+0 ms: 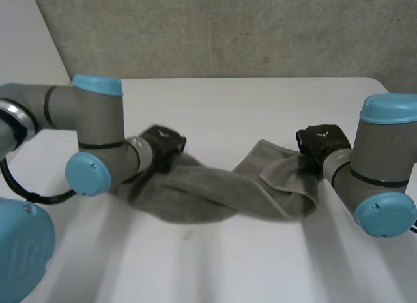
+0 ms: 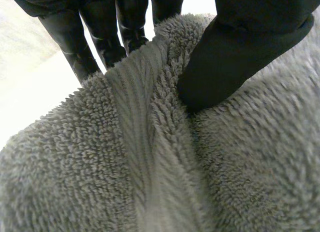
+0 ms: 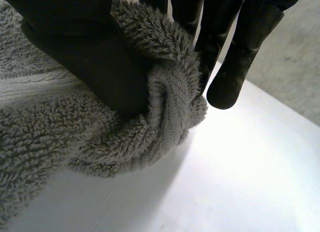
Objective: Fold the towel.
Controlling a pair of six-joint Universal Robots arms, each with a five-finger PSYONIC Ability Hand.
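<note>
1. I have the grey terry towel [image 1: 215, 192] bunched into a twisted band across the middle of the white table [image 1: 228, 107], running from about 9 o'clock to 3 o'clock between the 2 hands.
2. The left hand [image 1: 163, 143] is at the band's 9 o'clock end. In the left wrist view, its thumb [image 2: 235, 57] presses into the pile on one side of a raised fold. Its fingers [image 2: 95, 42] stand against the other side. The hand is clamped on the towel.
3. The right hand [image 1: 320, 143] is at the 3 o'clock end. In the right wrist view, its thumb [image 3: 85, 52] and fingers [image 3: 240, 57] squeeze a gathered end of towel between them. It is also gripping the towel.
4. In the head view, a flatter flap with a hemmed edge lies just at 9 o'clock of the right hand.
5. The band's middle sags low toward 6 o'clock. I cannot tell whether it rests on the table or hangs just above.
6. Both grey arms reach in from the sides, light-blue caps toward me.
7. A rough grey wall [image 1: 228, 29] stands beyond the table at 12 o'clock.
</note>
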